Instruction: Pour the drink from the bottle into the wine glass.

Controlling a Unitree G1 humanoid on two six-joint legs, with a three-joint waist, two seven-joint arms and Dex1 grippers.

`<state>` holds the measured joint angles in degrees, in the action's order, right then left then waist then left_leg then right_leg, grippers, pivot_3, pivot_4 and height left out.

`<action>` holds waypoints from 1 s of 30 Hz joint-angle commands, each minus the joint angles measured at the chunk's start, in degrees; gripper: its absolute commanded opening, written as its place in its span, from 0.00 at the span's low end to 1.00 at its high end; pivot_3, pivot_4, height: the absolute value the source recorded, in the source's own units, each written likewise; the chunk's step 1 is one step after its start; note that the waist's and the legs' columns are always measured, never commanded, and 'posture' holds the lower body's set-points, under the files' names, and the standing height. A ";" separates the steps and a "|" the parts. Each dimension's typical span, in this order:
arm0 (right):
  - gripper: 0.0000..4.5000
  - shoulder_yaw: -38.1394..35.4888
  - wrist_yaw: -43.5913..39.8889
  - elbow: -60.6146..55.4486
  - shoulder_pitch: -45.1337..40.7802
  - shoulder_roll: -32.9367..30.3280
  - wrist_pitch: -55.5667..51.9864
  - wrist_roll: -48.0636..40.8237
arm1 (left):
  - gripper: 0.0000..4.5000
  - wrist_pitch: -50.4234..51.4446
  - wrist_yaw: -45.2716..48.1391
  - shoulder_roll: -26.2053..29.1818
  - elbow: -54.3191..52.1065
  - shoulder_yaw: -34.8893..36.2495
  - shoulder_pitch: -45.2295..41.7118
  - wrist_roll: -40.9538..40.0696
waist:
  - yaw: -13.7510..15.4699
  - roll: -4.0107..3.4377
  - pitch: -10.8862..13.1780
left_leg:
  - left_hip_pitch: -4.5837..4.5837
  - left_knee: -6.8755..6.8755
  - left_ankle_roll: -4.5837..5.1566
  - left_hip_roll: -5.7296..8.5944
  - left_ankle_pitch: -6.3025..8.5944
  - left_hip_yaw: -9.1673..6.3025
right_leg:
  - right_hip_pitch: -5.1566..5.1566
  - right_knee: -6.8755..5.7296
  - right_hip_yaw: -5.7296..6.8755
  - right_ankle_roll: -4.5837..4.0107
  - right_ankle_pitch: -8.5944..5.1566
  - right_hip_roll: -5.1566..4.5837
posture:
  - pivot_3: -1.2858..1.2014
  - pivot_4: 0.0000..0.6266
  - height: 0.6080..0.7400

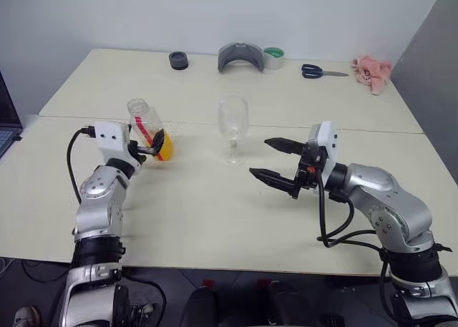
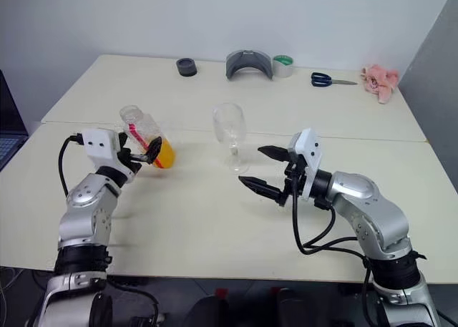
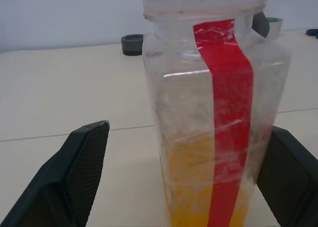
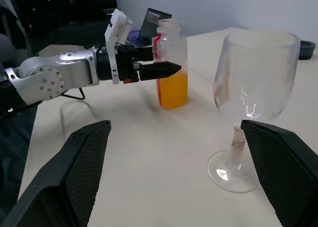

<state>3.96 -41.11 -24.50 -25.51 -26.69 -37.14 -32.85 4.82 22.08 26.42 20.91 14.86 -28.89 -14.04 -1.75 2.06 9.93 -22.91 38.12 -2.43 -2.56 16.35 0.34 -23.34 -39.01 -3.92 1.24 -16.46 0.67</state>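
the pale cream tabletop [image 1: 215,220], two slabs joined along a seam, carries everything. the right gripper [image 1: 275,160], black two-fingered on a silver arm, hangs over the table to the right of the glass, its jaws spread wide and empty, pointing toward the glass but apart from it. the left gripper [image 1: 147,147], the same make, sits at the bottle with its jaws released and wide: the left wrist view shows one black finger [image 3: 82,172] standing clear of the bottle wall, the other finger close beside the far wall, contact not clear. the small clear plastic bottle [image 1: 147,123] with a red vertical label strip stands on the table left of the glass, between those fingers, its neck open at the top. the clear stemmed wine glass [image 1: 233,127] stands upright near the table's middle, bowl empty. the translucent orange-yellow drink [image 1: 166,147] fills the bottle's lower part. along the far edge lie a grey curved holder [image 1: 240,56], a pink crumpled cloth [image 1: 372,71], blue-handled scissors [image 1: 320,71], a green-and-white tape roll [image 1: 274,57] and a dark round ring [image 1: 178,60].
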 commanded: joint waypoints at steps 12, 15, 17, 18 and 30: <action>1.00 -1.33 0.82 -3.32 -1.54 -0.28 -0.94 -1.30 | 0.74 -11.03 1.69 -0.65 13.51 -0.67 -6.07 1.59 | -0.02 0.00 0.00 | 0.00 0.02 0.00 -0.01 0.00 -0.01 | 0.00 -0.03 0.04 -0.01 0.00 0.00 | 0.52 0.24 1.00; 1.00 -1.34 1.04 -3.35 -1.63 -0.21 -1.04 -1.36 | 0.53 -11.21 1.76 -0.79 13.16 -0.60 -5.66 1.51 | -0.03 0.00 0.00 | -0.01 0.03 0.00 -0.01 0.00 -0.01 | 0.00 -0.03 0.04 -0.01 0.00 0.00 | 0.52 0.24 1.00; 1.00 -1.29 1.02 -3.17 -1.56 -0.20 -0.84 -1.24 | 0.41 -11.12 1.82 -0.83 12.71 -0.56 -5.34 1.46 | -0.03 0.00 0.00 | -0.01 0.03 0.00 -0.02 0.00 -0.02 | 0.00 -0.03 0.04 -0.01 0.00 0.00 | 0.52 0.24 1.00; 1.00 -1.31 0.97 -3.00 -1.46 -0.22 -0.69 -1.19 | 0.38 -11.06 1.82 -0.82 12.51 -0.57 -5.22 1.46 | -0.03 0.00 0.00 | -0.01 0.03 0.00 -0.02 0.00 -0.03 | 0.00 -0.04 0.05 -0.01 0.00 0.00 | 0.52 0.24 1.00; 1.00 -2.48 2.89 0.60 -4.36 1.15 1.07 0.26 | 0.37 -10.74 2.94 6.47 9.64 -8.05 -14.29 11.59 | 0.08 0.01 0.00 | -0.05 0.08 0.00 0.01 0.00 -0.09 | 0.00 -0.07 0.14 -0.01 0.01 0.02 | 0.52 0.24 1.00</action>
<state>3.22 -38.74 -23.62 -28.32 -26.00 -37.75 -32.68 -3.82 23.83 31.28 33.67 8.30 -39.06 -4.40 -1.67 2.07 9.92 -22.98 38.24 -2.43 -2.54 16.34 0.23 -23.34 -39.09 -3.76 1.23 -16.45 0.70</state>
